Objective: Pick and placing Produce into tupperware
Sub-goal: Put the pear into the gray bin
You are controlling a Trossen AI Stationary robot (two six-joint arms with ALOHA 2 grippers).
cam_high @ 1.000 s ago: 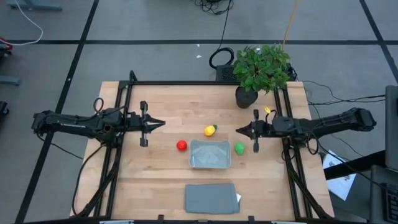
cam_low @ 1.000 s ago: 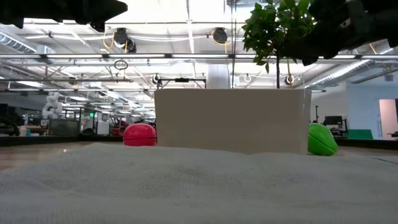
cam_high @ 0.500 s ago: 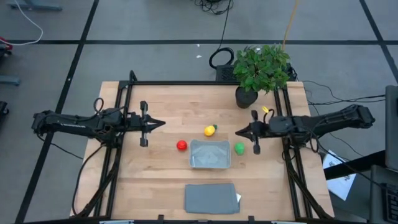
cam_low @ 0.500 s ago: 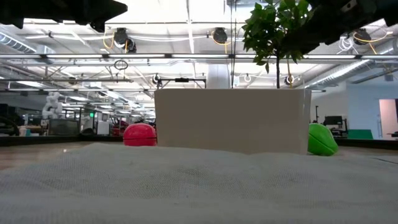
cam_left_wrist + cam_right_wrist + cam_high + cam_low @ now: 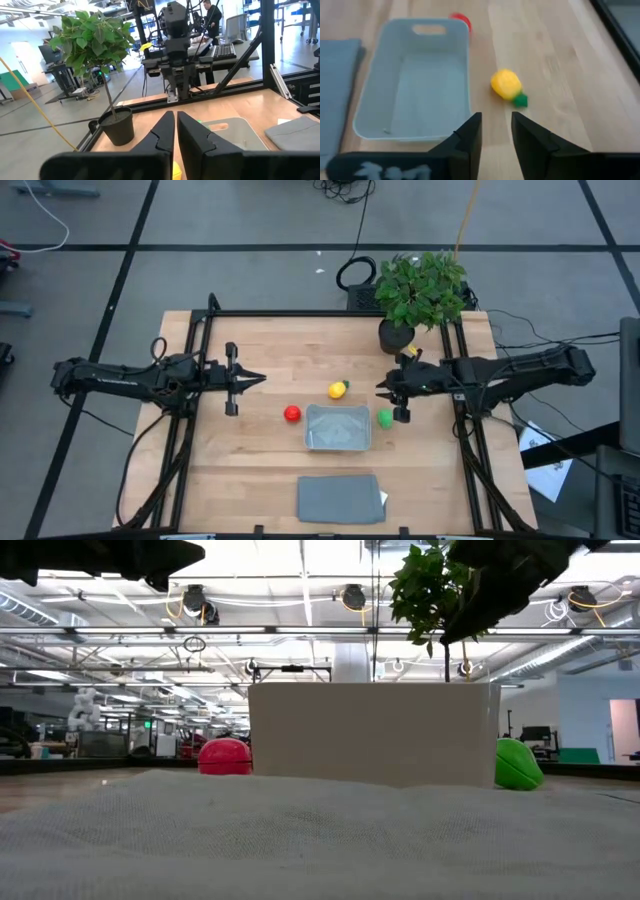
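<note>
- Pale wood table carries all we note; both arms reach in from its sides.
- We find the tupperware near the table's middle, nothing inside it as the right wrist view shows.
- Red piece sits just beside the tupperware on its left-arm side, apart from the wall.
- Green piece sits just beside the opposite wall, on the right-arm side.
- Yellow piece with its green tip lies on the wood on the far side of the tupperware, near it but not touching.
- Right gripper hangs above the wood near the green piece and the yellow one; we see a narrow gap between its fingers, and they hold nothing.
- Left gripper waits over the left half of the table, well apart from the produce; its fingers are pressed nearly together, nothing between them.
- Folded grey cloth lies flat near the table's front edge, apart from the tupperware.
- Potted plant stands at the far right corner.
- In the low view the red and green pieces flank the tupperware's wall.
</note>
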